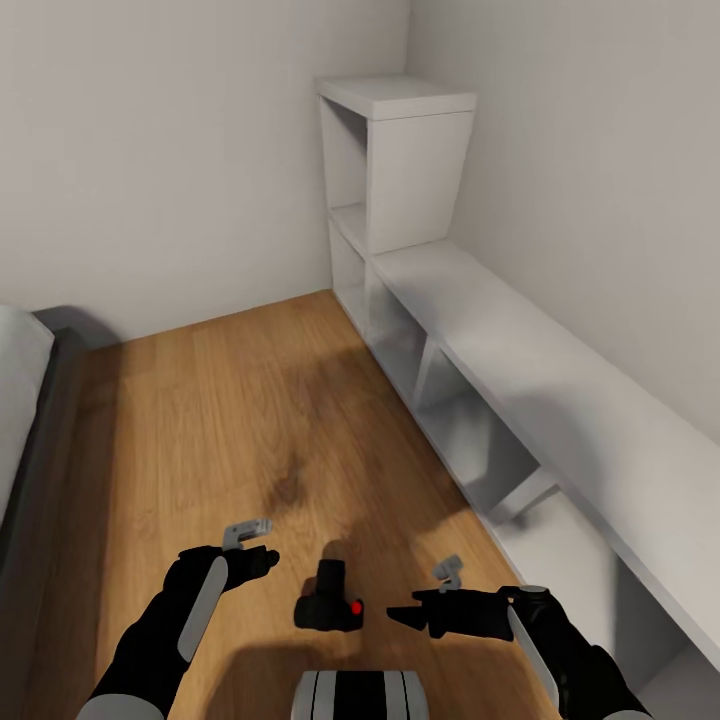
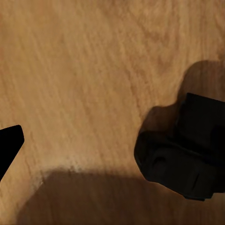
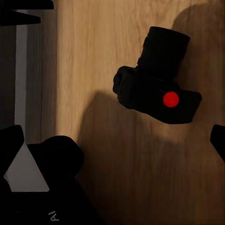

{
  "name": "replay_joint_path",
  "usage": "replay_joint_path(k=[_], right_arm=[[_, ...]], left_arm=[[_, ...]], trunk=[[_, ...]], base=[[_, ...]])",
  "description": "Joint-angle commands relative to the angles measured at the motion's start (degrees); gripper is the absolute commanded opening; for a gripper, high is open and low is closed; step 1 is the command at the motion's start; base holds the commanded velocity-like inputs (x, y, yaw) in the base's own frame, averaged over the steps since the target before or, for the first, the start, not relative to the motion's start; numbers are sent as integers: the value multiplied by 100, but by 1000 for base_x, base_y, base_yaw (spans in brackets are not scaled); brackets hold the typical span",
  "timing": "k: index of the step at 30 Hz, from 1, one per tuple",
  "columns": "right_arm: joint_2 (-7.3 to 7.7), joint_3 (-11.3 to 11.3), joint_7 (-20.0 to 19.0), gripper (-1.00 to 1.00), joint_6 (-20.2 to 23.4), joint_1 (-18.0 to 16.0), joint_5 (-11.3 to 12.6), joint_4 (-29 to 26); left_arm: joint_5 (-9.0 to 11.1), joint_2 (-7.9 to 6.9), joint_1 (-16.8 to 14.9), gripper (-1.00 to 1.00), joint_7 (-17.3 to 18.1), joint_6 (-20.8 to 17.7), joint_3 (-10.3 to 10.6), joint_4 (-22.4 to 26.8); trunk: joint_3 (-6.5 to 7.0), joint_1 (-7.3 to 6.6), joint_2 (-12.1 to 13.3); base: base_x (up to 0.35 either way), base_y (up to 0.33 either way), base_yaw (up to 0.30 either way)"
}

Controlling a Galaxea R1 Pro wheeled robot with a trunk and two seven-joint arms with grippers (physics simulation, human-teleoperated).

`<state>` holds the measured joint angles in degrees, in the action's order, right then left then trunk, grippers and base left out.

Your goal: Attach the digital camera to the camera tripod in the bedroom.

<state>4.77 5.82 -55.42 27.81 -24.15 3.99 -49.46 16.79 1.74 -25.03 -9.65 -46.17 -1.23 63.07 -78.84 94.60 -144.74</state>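
Observation:
The digital camera [image 1: 327,601], small and black with a red button on top, lies on the wood floor between my two arms, its lens pointing away from me. My left gripper [image 1: 262,561] hovers to its left, open and holding nothing; one dark fingertip [image 2: 9,146] shows in the left wrist view, with the digital camera [image 2: 185,154] off to one side. My right gripper [image 1: 404,614] is just right of the camera, open and apart from it. The right wrist view looks straight down on the digital camera [image 3: 157,84]. The camera tripod is out of view.
A long white low shelf unit [image 1: 560,400] runs along the right wall, with a taller white cubby tower [image 1: 400,170] in the corner. The grey bed's edge [image 1: 35,440] lies at the far left. Wood floor [image 1: 250,420] stretches ahead to the white walls.

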Motion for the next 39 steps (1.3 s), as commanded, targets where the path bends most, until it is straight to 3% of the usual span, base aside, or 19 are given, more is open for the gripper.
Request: replay_joint_path(k=[1, 14, 39], right_arm=[[6, 15, 38, 100, 49, -2, 43, -3], [7, 23, 197, 100, 60, -2, 41, -2], [4, 51, 222, 100, 32, -2, -4, -6]], left_arm=[[62, 4, -1, 100, -43, -24, -10, 6], [62, 2, -1, 100, -37, -24, -11, 4], [63, 40, -1, 100, -55, -30, -17, -6]], trunk=[[-4, -1, -2], [-4, -1, -2], [-4, -1, -2]], base=[[0, 0, -51], [0, 0, -118], [0, 0, -8]])
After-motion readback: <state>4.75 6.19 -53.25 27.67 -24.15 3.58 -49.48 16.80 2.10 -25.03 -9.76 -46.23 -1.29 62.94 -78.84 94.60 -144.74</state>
